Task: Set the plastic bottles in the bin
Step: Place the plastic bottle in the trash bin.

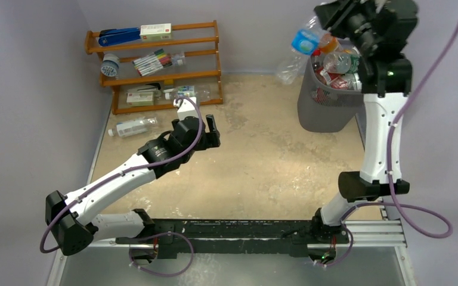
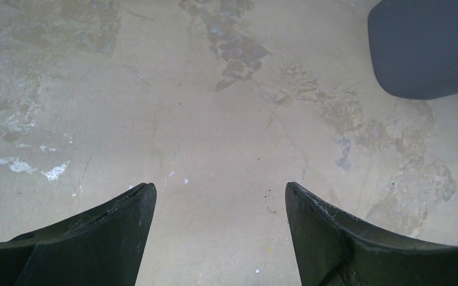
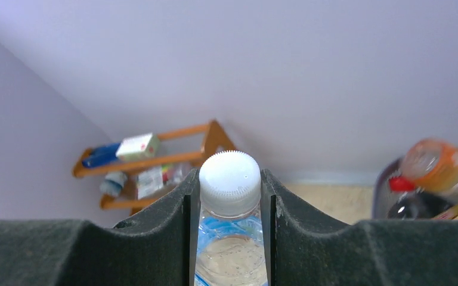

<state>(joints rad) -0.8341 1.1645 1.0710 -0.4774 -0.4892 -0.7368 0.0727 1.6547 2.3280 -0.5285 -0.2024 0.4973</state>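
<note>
Black right gripper [image 3: 229, 179] fingers pinched a clear plastic bottle with a white cap and blue label [image 3: 230, 238] by its cap, and we saw it held over the rim of the dark grey wire-mesh bin [image 1: 322, 113]. Several bottles [image 1: 337, 62] filled that bin to the top. The left gripper [image 2: 220, 196] hung spread and empty above the beige table [image 2: 214, 119]. Another clear bottle [image 1: 132, 126] lay beside the brown wooden shelf rack [image 1: 197, 74].

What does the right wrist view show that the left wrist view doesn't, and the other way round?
Only the right wrist: the right gripper shut on a white-capped bottle, the wooden shelf rack, and piled bottles. Only the left wrist: the left gripper open, nothing between its fingers. Both: the tan table and the grey bin.
</note>
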